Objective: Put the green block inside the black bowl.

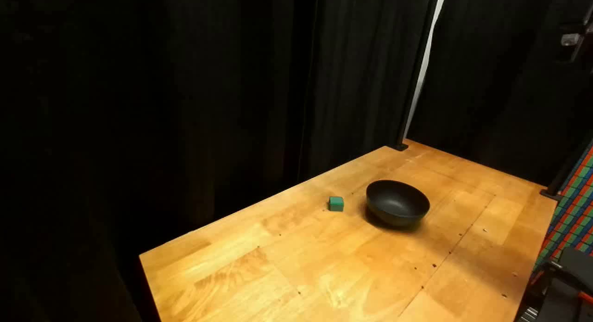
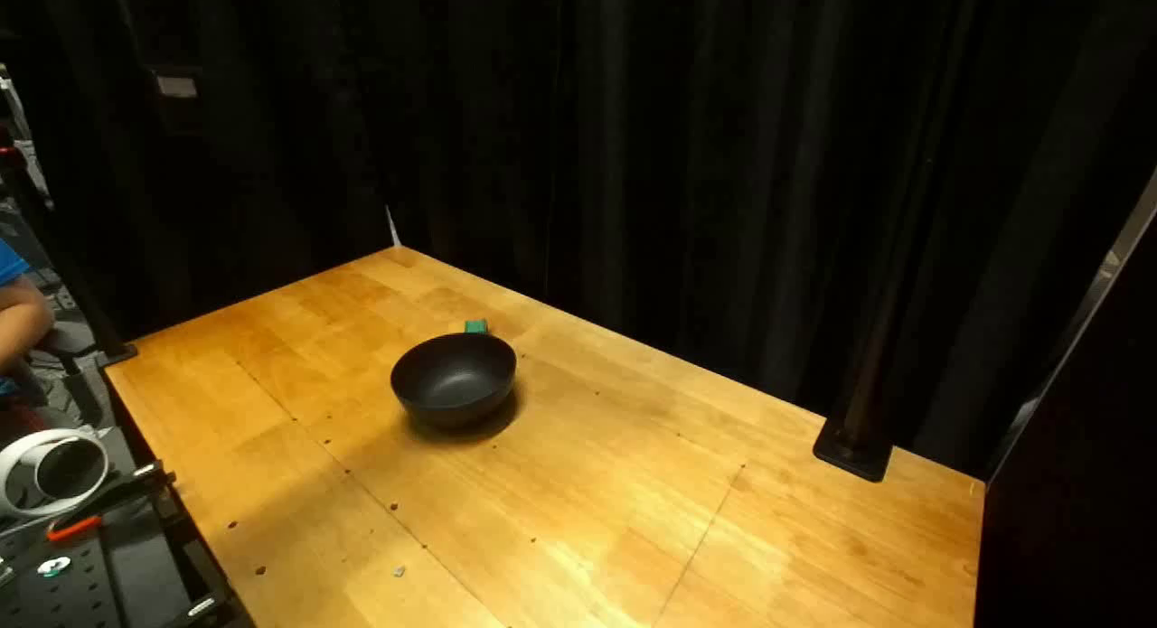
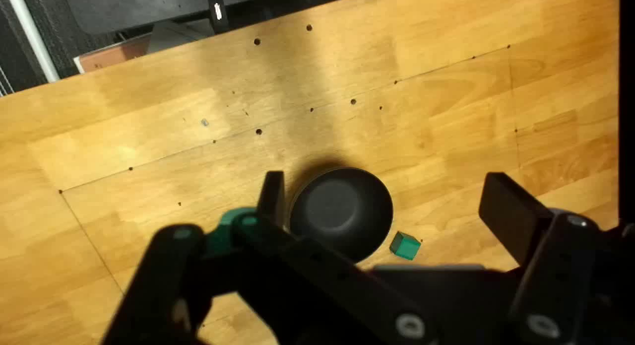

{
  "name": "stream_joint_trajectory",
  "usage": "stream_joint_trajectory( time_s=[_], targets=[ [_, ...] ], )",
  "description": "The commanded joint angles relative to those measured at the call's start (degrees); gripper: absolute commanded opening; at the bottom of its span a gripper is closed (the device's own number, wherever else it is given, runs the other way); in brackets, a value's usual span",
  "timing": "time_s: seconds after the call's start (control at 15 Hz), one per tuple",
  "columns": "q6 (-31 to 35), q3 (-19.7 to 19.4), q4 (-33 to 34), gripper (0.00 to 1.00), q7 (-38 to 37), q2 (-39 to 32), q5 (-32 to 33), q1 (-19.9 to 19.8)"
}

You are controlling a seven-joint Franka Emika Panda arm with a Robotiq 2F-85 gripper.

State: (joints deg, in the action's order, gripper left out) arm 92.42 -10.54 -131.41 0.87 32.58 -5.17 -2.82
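The small green block [image 1: 336, 204] rests on the wooden table beside the black bowl. In an exterior view the block [image 2: 475, 326] shows just behind the bowl's far rim, its lower part hidden. The round black bowl [image 1: 397, 204] stands upright and looks empty; it also shows in an exterior view [image 2: 454, 379]. In the wrist view my gripper [image 3: 384, 186] is wide open with nothing between its fingers, high above the table. Below it, the bowl [image 3: 342, 206] is partly covered by the left finger, and the block [image 3: 406, 246] lies close to the bowl's lower right rim, apart from it.
The wooden table [image 1: 296, 257] has small holes and seams. Black curtains [image 1: 208, 104] hang along its back and end. A black post base [image 2: 852, 449] stands at the table edge. Dark equipment [image 2: 117, 556] sits beyond the near edge. The arm is out of both exterior views.
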Motion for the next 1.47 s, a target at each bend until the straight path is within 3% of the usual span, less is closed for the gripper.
stream_joint_trajectory(
  time_s=[0.0, 0.27, 0.53, 0.87, 1.13, 1.4],
  targets=[
    [-0.21, 1.14, 0.43, 1.0, 0.65, -0.2, -0.57, -1.51],
    [-0.22, 1.11, 0.77, 1.0, 0.65, 0.3, -0.58, -1.5],
    [11.57, 7.93, -3.74, 1.0, -5.79, -4.61, 0.25, -0.02],
    [28.54, 17.29, -6.46, 1.0, -18.99, -16.02, 0.92, 2.43],
    [40.95, 21.3, -6.57, 1.0, -26.64, -25.39, 2.78, 4.85],
    [54.63, 22.21, -6.64, 1.0, -34.42, -34.2, 6.72, 7.4]
  ],
)
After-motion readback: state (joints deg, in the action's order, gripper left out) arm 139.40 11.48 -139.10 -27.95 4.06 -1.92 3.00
